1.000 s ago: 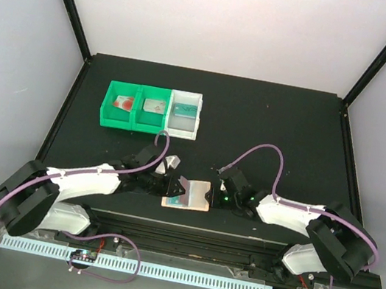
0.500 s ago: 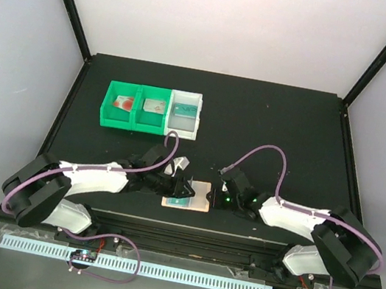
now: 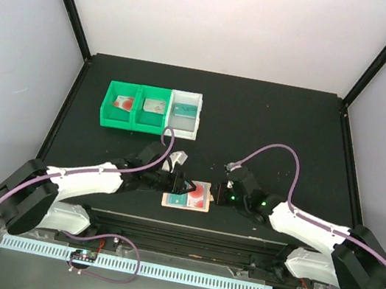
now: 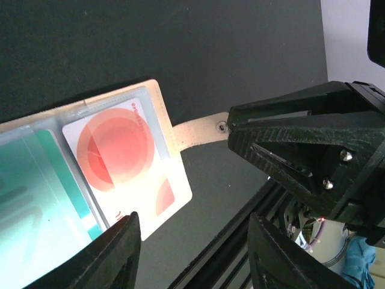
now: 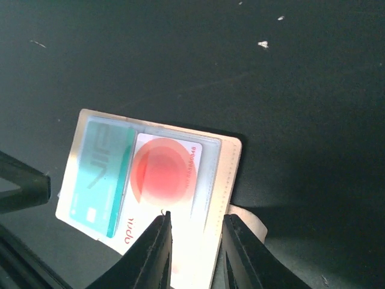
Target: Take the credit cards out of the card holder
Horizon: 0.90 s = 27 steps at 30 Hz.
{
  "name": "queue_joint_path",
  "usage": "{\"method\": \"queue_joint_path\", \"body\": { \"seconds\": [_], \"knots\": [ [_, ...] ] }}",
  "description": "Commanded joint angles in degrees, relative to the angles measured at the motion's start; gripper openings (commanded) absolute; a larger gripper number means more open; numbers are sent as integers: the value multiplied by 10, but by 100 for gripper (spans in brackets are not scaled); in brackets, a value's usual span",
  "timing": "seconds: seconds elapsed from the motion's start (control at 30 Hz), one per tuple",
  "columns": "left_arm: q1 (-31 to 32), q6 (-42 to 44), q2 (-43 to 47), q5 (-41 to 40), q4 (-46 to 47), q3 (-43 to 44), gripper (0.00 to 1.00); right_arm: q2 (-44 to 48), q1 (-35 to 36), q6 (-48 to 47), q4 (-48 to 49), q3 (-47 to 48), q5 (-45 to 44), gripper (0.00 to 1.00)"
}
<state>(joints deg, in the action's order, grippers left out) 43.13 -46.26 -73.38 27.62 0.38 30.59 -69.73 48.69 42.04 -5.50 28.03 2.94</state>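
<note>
1. Lying open and flat near the front edge of the black bench point(image 3: 270, 128), the tan-peach bifold card holder point(image 5: 230, 158) has a teal plastic card point(image 5: 99, 174) in its left pocket and a red-pink plastic card point(image 5: 163, 171) in its right
2. Hovering over it, the left end effector point(image 4: 192, 235) is released, with its fingers apart
3. Opposite, the right end effector point(image 5: 197, 226) has narrowly parted fingers straddling the holder's tabbed edge; I cannot tell whether it is grasping
4. Further back, well apart, sit the joined green and white plastic bins point(image 3: 129, 124)

The teal card point(image 4: 30, 198) runs off the left wrist view at 8 o'clock. The right tool point(image 5: 195, 241) is raised beside the 3 o'clock edge of the card holder point(image 5: 231, 162).
</note>
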Motion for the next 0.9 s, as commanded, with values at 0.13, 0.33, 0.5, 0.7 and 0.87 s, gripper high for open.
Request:
{"method": "queue_joint_path", "body": {
  "seconds": [0.13, 0.33, 0.5, 0.7, 0.87],
  "knots": [
    [-11, -4, 4, -33, 5, -6, 52, -5, 3, 5, 49, 2, 43, 23],
    [-18, -7, -23, -53, 49, -30, 51, -59, 2, 20, 86, 6, 70, 22],
    [-23, -9, -40, -56, 68, -37, 50, -83, 3, 18, 93, 15, 57, 22],
    [-23, -26, -65, -44, 109, -54, 49, -118, 2, 21, 108, 27, 70, 22],
    [-22, -32, -84, -31, 132, -62, 48, -133, 2, 25, 117, 23, 70, 22]
  ]
}}
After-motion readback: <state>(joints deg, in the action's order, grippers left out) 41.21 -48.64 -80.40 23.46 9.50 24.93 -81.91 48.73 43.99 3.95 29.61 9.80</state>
